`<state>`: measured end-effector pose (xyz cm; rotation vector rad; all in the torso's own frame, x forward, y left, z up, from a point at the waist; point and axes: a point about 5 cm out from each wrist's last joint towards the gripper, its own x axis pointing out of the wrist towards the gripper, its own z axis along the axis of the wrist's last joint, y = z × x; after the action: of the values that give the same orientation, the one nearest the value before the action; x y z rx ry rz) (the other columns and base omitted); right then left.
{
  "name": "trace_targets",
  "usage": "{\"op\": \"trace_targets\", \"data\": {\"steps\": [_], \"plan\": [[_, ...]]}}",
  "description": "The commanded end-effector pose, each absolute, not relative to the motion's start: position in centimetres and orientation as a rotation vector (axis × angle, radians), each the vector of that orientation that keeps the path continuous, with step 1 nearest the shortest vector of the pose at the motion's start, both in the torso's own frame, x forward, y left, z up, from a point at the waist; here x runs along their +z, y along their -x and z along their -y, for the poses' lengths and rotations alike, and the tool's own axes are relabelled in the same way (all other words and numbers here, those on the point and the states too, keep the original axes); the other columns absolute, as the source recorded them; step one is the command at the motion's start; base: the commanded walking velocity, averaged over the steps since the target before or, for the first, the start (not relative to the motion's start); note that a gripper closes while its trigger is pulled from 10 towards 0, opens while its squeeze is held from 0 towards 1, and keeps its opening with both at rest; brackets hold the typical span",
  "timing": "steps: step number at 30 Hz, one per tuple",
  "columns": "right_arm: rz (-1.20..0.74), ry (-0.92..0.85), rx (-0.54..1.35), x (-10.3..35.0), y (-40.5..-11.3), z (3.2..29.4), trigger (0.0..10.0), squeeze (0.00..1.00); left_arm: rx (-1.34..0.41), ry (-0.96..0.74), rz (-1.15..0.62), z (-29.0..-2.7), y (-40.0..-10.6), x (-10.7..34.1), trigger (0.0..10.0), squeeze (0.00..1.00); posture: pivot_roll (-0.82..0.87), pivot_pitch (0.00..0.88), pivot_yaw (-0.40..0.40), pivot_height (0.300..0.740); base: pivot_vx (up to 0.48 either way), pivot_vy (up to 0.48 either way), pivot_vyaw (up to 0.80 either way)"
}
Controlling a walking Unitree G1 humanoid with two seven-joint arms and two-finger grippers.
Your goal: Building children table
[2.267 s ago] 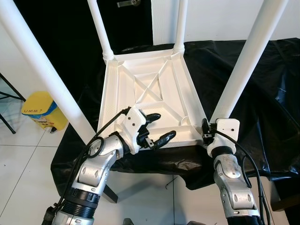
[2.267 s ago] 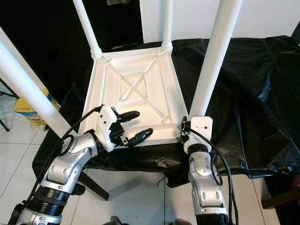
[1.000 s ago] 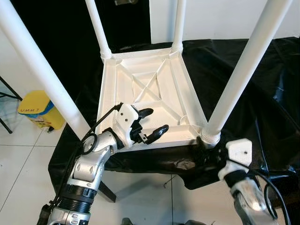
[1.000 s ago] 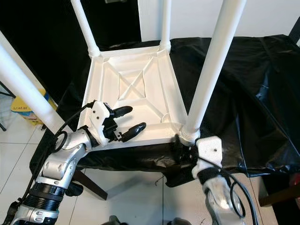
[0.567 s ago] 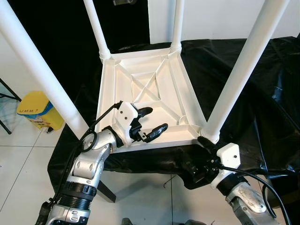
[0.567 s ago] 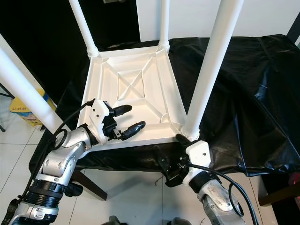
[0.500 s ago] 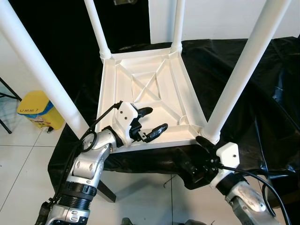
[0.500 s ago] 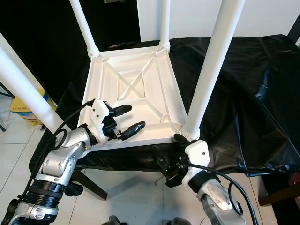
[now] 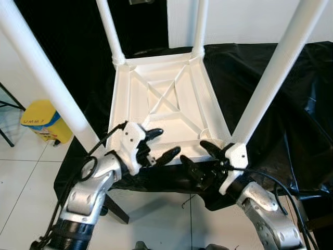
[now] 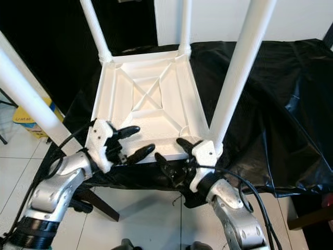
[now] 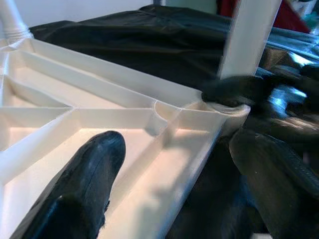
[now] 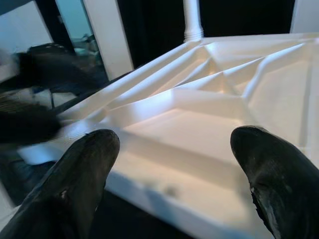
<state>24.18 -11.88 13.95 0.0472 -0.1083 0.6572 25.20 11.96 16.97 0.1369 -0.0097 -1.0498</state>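
A white children's table (image 9: pixel 166 99) lies upside down on a black cloth (image 9: pixel 291 104), its four legs pointing up. My left gripper (image 9: pixel 165 141) is open at the near rim, left of centre. In the left wrist view one finger (image 11: pixel 84 199) hangs over the ribbed underside and the other (image 11: pixel 274 169) is outside the rim. My right gripper (image 9: pixel 195 153) is open at the same near rim, beside the base of the near right leg (image 9: pixel 270 78). In the right wrist view its fingers (image 12: pixel 84 164) spread across the rim. Neither holds anything.
The near left leg (image 9: pixel 47 78) slants up past my left arm. A yellow bin (image 9: pixel 44 122) stands on the white tile floor at the left, next to a thin black frame (image 9: pixel 8 104). The cloth hangs over the support's front edge.
My right gripper has risen from below the table's edge and swung left, now open at the near rim by the right leg. The left gripper stays open, moved slightly lower and left.
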Motion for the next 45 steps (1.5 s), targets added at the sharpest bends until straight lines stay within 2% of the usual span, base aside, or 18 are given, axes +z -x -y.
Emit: {"op": "trace_targets", "data": {"steps": [1,9,13,18,23,33,34,36,37,45], "plan": [[0.108,-0.059,0.639,13.7,-24.8,12.2,10.0,0.0,-1.036,-0.114,0.023,-12.8,-24.5,18.0,10.0,0.0,-0.04,0.057,0.025,0.74,0.0,0.0,0.0],[0.118,-0.047,0.627,14.0,-25.8,12.9,10.0,0.0,-0.978,-0.104,0.06,-14.0,-24.0,19.7,10.0,0.0,-0.03,0.061,0.017,0.74,0.0,0.0,0.0],[0.121,-0.022,0.628,14.1,-26.8,13.6,10.0,0.0,-0.923,-0.071,0.101,-15.4,-23.4,21.6,10.0,0.0,-0.01,0.067,0.005,0.74,0.0,0.0,0.0],[0.131,0.016,0.623,14.4,-28.4,14.6,10.0,0.0,-0.75,-0.029,0.188,-19.1,-23.9,23.9,10.0,0.0,0.01,0.078,-0.004,0.74,0.0,0.0,0.0],[0.132,0.017,0.624,14.4,-28.7,14.6,10.0,0.0,-0.736,-0.006,0.195,-19.7,-23.7,24.2,10.0,0.0,0.01,0.08,-0.003,0.74,0.0,0.0,0.0],[0.129,0.026,0.611,14.0,-29.2,15.0,10.0,0.0,-0.805,-0.029,0.05,-21.3,-21.2,22.3,10.0,0.0,0.01,0.09,-0.006,0.74,0.0,0.0,0.0],[0.131,0.031,0.599,14.0,-29.5,15.3,10.0,0.0,-0.846,-0.021,-0.04,-22.4,-19.8,21.3,10.0,0.0,0.02,0.093,-0.006,0.74,0.0,0.0,0.0],[0.131,0.031,0.599,14.0,-29.5,15.3,10.0,0.0,-0.846,-0.021,-0.04,-22.4,-19.8,21.3,10.0,0.0,0.02,0.093,-0.006,0.74,0.0,0.0,0.0],[0.134,0.036,0.588,14.0,-29.8,15.5,10.0,0.0,-0.873,-0.007,-0.122,-23.5,-18.4,20.6,10.0,0.0,0.03,0.095,-0.006,0.74,0.0,0.0,0.0],[0.136,0.041,0.577,13.9,-30.1,15.8,10.0,0.0,-0.753,-0.043,-0.207,-27.3,-17.4,20.2,10.0,0.0,0.04,0.098,-0.007,0.74,0.0,0.0,0.0]]}}
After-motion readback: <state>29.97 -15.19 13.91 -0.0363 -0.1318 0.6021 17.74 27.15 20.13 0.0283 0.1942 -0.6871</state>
